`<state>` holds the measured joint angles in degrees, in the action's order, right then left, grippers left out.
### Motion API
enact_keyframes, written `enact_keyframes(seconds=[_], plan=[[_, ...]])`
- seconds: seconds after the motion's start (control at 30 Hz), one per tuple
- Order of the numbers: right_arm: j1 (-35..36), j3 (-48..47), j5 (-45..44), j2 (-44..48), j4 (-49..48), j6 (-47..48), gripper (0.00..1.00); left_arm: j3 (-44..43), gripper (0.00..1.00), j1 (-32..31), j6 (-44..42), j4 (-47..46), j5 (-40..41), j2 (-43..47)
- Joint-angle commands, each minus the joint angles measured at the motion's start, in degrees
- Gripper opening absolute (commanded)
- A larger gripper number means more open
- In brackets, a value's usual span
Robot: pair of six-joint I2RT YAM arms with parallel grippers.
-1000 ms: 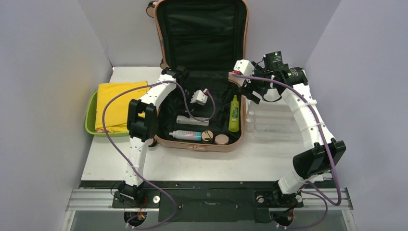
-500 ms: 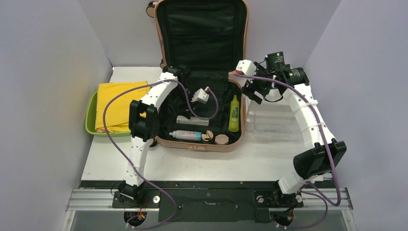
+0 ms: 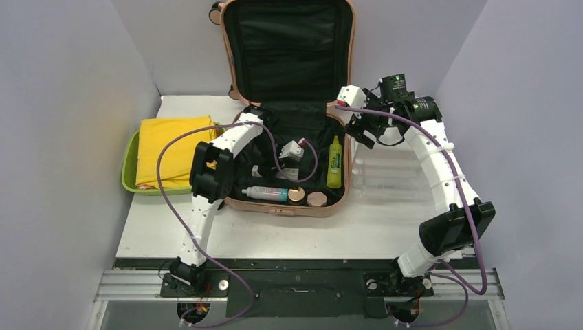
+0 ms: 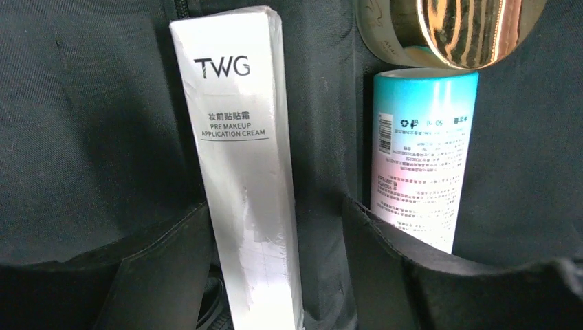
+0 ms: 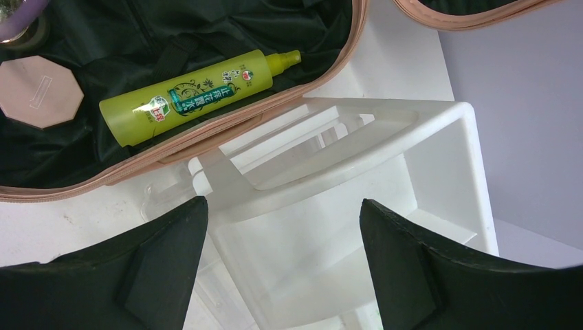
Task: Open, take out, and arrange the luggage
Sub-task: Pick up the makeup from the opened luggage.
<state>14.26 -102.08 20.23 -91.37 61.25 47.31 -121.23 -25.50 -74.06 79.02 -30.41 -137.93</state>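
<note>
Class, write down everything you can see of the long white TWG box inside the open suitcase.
The TWG box is a long, slim white carton with a glossy, slightly scuffed surface, printed TWG, Chinese characters and PRE MAKEUP APPLICATION CREAM. It lies flat on the black lining of the luggage, parallel to a white-and-teal tube but apart from it. The left gripper straddles one end, jaws open; a gap shows on the tube side.

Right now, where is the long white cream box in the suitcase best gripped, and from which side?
Probably across the white box's narrow width near mid-length, coming from above. It lies flat on the black lining with both long sides free, and the left gripper straddles it that way.
</note>
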Motion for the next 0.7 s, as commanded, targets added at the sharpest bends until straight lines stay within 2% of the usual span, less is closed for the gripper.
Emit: enact_keyframes(seconds=[0.0, 0.03, 0.2, 0.23, 0.3, 0.5, 0.6, 0.67], plan=[[-0.29, 0.38, -0.91, 3.18, -1.67, -0.04, 0.76, 1.28, 0.59, -0.34, 2.70, -5.90, 2.62, -0.65], [-0.35, 0.41, -0.90, 3.20, -1.67, -0.03, 0.76, 1.36, 0.57, -0.41, 3.22, -6.16, 2.76, -0.80], [-0.29, 0.29, -1.44, 3.63, -1.75, 0.21, 0.76, 1.11, 0.33, -0.62, 4.46, -6.60, 3.29, -1.58], [-0.35, 0.19, -1.56, 3.69, -1.64, 0.39, 0.76, 1.10, 0.26, -0.61, 4.85, -6.69, 3.27, -1.53], [-0.54, -0.17, -2.01, 3.93, -1.52, 0.81, 0.76, 0.90, 0.18, -0.61, 5.58, -6.90, 3.20, -1.18], [-2.12, -2.33, -3.27, 4.79, -1.76, 1.26, 0.77, -3.39, 0.10, -0.46, 9.13, -6.59, 3.91, 1.32], [-4.38, -3.61, -4.06, 5.72, -3.01, 0.18, 0.77, -7.54, 0.10, 0.00, 11.51, -6.31, 3.96, 2.72], [-5.93, -4.18, -5.30, 6.28, -4.23, -0.65, 0.77, -10.73, 0.13, 0.13, 13.40, -6.48, 4.49, 3.66]])
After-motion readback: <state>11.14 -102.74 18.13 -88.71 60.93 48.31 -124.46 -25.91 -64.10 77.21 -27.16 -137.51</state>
